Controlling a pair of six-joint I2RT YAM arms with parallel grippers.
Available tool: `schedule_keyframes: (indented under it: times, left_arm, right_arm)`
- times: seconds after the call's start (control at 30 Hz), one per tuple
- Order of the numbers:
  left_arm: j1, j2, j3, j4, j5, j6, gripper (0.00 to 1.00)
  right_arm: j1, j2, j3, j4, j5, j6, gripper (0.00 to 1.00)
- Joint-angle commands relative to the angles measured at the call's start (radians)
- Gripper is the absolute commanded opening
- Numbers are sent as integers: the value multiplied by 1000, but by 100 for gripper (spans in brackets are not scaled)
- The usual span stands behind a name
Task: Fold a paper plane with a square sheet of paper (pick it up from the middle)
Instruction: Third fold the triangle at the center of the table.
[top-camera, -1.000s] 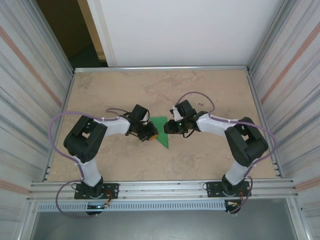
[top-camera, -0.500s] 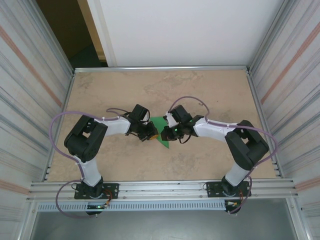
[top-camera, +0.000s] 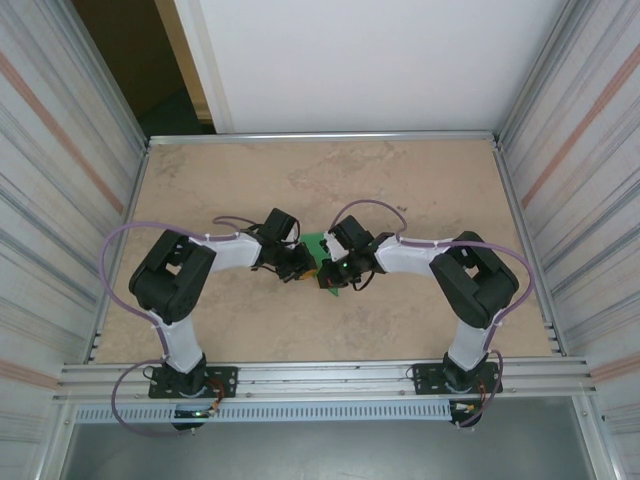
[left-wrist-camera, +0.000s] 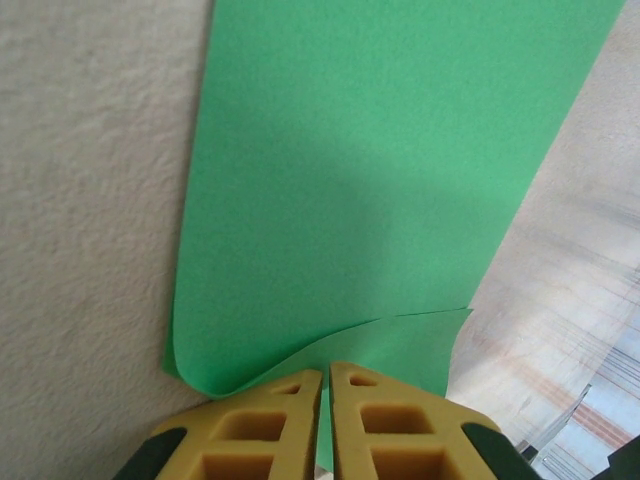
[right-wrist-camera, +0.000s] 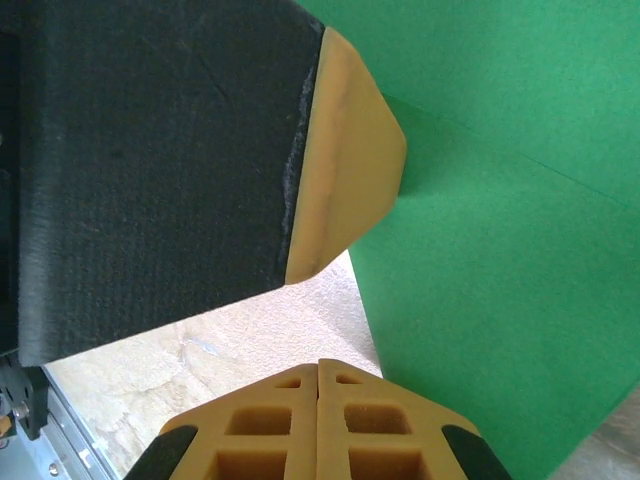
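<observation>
Marbled beige table (top-camera: 420, 190) fills the floor of a cell with ribbed metal walls (top-camera: 60, 180) at 9 and 3 o'clock and a white panel (top-camera: 370, 60) at 12 o'clock. The sheet of paper (top-camera: 316, 243) lies near the middle of the table, a little toward 6 o'clock. It is bright green and already folded, and from above the two grippers hide most of it.

In the left wrist view the sheet of paper (left-wrist-camera: 380, 180) spreads from the fingers toward 12 o'clock as a long band. One flap curls up at 6 o'clock. The left gripper (left-wrist-camera: 326, 375) is clamped on this flap, and a thin green edge shows between its yellow pads. From above, the left gripper (top-camera: 303, 270) reaches the sheet from 9 o'clock.

The right gripper (top-camera: 326, 278) comes from 3 o'clock and is just beside the left one. In the right wrist view the right gripper (right-wrist-camera: 318, 368) has its fingers pressed together at the paper's edge. I cannot tell if paper is between them. The sheet of paper (right-wrist-camera: 500, 250) lies toward 3 o'clock, with a crease across it. The pad (right-wrist-camera: 345, 150) of the left gripper touches it at 11 o'clock.
</observation>
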Motion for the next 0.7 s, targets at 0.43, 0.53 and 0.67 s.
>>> schedule_keyframes:
  times: [0.43, 0.53, 0.67]
  left_arm:
    - [2, 79, -14, -127, -71, 23, 14]
    - [2, 78, -12, -128, -70, 26, 13]
    - [2, 78, -13, -129, -70, 25, 13]
  right_arm:
    - [-22, 23, 25, 0, -12, 1, 6]
    - [-21, 9, 23, 25, -30, 0, 6]
    - [-24, 8, 27, 32, -24, -2, 6]
